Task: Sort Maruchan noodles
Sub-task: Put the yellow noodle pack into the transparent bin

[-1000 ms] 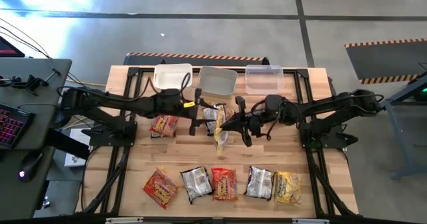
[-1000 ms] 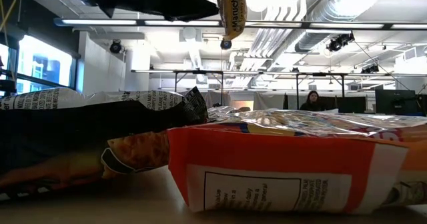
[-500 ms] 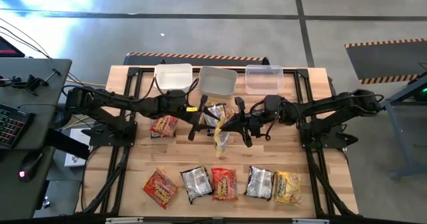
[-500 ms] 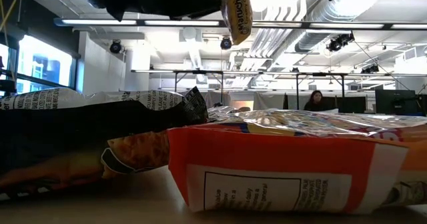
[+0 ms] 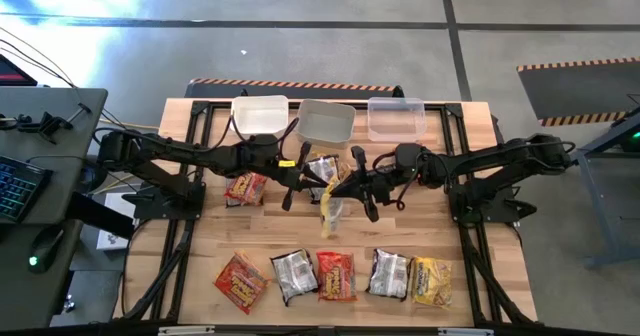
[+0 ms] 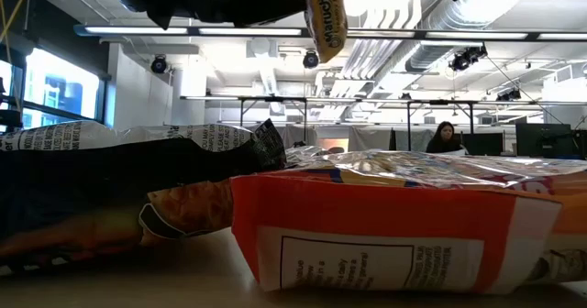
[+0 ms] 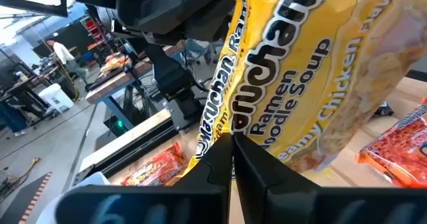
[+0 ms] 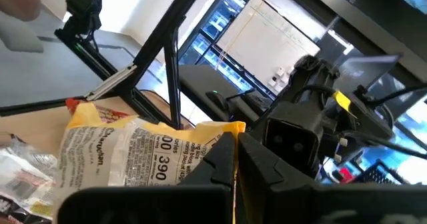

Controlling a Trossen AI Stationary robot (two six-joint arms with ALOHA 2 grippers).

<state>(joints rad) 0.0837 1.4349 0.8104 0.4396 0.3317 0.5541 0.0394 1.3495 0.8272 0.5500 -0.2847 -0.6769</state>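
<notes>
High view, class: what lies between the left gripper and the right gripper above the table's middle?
A yellow noodle packet hangs there, pinched by the left gripper and right gripper from either side; both wrist views show it too.

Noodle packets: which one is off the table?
The yellow packet at mid-table, pinched between the left gripper and right gripper; all others lie flat.

Bare table (image 5: 200,241) between packet rows
</notes>
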